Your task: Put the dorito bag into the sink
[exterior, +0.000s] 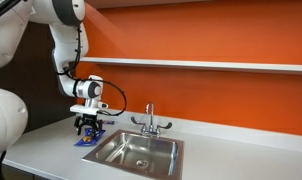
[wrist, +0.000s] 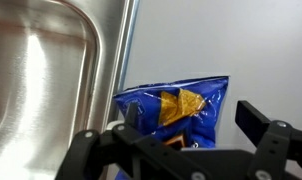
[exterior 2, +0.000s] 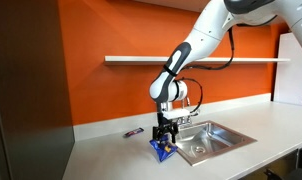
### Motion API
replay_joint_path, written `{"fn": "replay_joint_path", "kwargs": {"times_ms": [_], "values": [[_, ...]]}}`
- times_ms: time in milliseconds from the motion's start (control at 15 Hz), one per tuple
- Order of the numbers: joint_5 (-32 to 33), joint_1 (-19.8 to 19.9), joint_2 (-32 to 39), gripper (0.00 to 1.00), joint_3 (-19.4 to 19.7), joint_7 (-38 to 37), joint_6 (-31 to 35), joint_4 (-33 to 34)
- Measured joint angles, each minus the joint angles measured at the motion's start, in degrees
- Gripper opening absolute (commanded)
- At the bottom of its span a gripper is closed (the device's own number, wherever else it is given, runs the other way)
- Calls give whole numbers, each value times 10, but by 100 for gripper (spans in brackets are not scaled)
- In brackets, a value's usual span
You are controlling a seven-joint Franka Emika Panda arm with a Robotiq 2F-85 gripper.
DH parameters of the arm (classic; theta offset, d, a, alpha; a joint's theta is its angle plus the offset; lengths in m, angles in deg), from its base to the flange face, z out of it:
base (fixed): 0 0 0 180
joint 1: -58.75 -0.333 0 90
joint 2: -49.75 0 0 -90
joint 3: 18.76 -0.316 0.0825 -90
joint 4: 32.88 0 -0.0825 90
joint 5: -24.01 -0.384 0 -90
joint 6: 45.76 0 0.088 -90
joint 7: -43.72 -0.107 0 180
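Note:
The dorito bag (wrist: pixel 181 105), blue with yellow-orange chip markings, lies flat on the white counter just beside the rim of the sink (wrist: pixel 41 70). It shows in both exterior views (exterior: pixel 88 142) (exterior 2: pixel 160 150). The sink is a stainless-steel basin (exterior: pixel 161 147) (exterior 2: pixel 223 130) with a chrome faucet (exterior: pixel 149 122). My gripper (wrist: pixel 196 120) is open and points down right over the bag, one finger over its left part and the other just past its right edge. It shows low over the bag in both exterior views (exterior: pixel 87 130) (exterior 2: pixel 166 138). The fingertips are in view.
A small dark object (exterior 2: pixel 133 132) lies on the counter behind the bag. An orange wall with a white shelf (exterior: pixel 211 64) (exterior 2: pixel 191 59) runs behind the counter. A dark panel (exterior 2: pixel 26 90) stands at one end of the counter.

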Motion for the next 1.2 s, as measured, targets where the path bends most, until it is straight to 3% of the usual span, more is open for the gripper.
{"fn": "replay_joint_path", "kwargs": {"times_ms": [867,1000,1200], "values": [[0,0,23,100,-5,0,0,15],[0,0,25,74,-5,0,0,18],[0,0,28,49,-5,0,0,23]]}}
